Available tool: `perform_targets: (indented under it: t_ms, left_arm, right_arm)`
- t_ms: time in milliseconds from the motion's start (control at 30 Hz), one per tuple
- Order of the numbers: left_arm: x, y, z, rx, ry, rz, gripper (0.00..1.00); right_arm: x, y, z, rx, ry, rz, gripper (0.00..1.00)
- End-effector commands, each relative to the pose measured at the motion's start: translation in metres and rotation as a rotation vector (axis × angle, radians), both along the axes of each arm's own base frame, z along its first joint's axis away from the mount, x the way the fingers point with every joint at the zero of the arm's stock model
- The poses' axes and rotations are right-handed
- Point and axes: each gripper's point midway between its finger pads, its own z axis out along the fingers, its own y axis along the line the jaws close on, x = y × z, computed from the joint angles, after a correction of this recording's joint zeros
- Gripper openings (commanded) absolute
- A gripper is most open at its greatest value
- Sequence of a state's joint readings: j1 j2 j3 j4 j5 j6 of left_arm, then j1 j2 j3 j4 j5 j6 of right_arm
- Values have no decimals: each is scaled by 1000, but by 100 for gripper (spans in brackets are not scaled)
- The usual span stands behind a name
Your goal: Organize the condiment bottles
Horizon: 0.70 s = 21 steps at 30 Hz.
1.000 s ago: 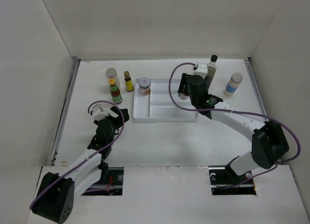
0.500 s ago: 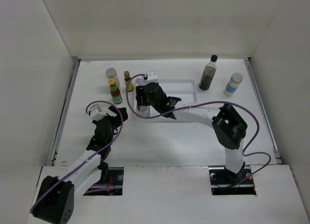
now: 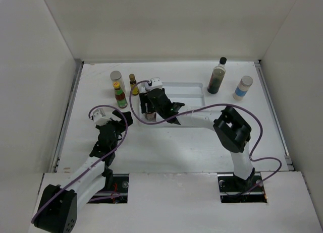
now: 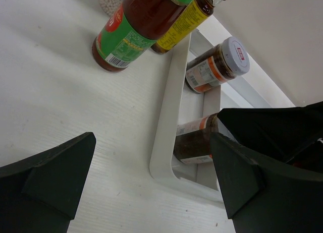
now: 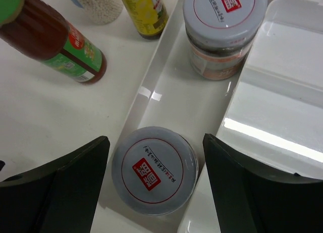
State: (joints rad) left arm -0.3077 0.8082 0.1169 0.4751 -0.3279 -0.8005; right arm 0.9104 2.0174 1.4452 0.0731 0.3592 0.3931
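Note:
Two short jars with pale, red-logo lids stand in the left compartment of the white tray [image 5: 151,79]. The near jar [image 5: 154,170] sits between the fingers of my right gripper [image 5: 156,180], which is open and apart from it. The far jar [image 5: 224,21] stands behind it. Left of the tray stand a red-sauce bottle with a green label [image 3: 120,97], a small brown yellow-capped bottle [image 3: 133,84] and a silver-lidded jar [image 3: 116,76]. A tall dark bottle [image 3: 217,76] and a white-capped blue-label bottle [image 3: 243,86] stand at the back right. My left gripper [image 3: 125,120] is open and empty, just left of the tray's near corner [image 4: 164,162].
My right arm [image 3: 202,119] lies across the tray's front and hides much of it. White walls enclose the table on three sides. Both jars also show in the left wrist view, the near one [image 4: 194,139] beside the dark right gripper [image 4: 282,127].
My right arm swung left from beside the tall dark bottle to the tray's left compartment. A second jar now stands there between its open fingers. The left arm barely moved.

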Motion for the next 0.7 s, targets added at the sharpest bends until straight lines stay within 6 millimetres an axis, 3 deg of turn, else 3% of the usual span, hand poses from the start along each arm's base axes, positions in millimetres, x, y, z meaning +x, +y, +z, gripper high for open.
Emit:
perform_targets:
  t_ms: [0, 133, 233, 333, 400, 467, 567, 667]
  left_arm:
    - [2, 1, 9, -19, -39, 6, 100]
    - [2, 0, 10, -20, -41, 2, 100]
    - [2, 1, 8, -18, -33, 3, 100]
    - [2, -2, 11, -23, -43, -7, 100]
    - [2, -1, 8, -19, -35, -1, 100]
    - [3, -1, 6, -17, -26, -1, 100]
    - [3, -4, 9, -20, -35, -9, 100]
    - [4, -3, 6, -15, -23, -3, 100]
  right_arm:
    - [9, 16, 93, 182, -146, 8, 84]
    - [10, -7, 129, 230, -182, -1, 85]
    - [22, -46, 158, 239, -237, -50, 79]
    - [40, -104, 185, 222, -305, -158, 59]
    - [54, -160, 204, 181, -362, -281, 41]
    - [69, -223, 221, 119, -412, -427, 35]
    - [79, -300, 227, -22, -443, -617, 44]
    - [90, -346, 221, -105, -435, -709, 74]
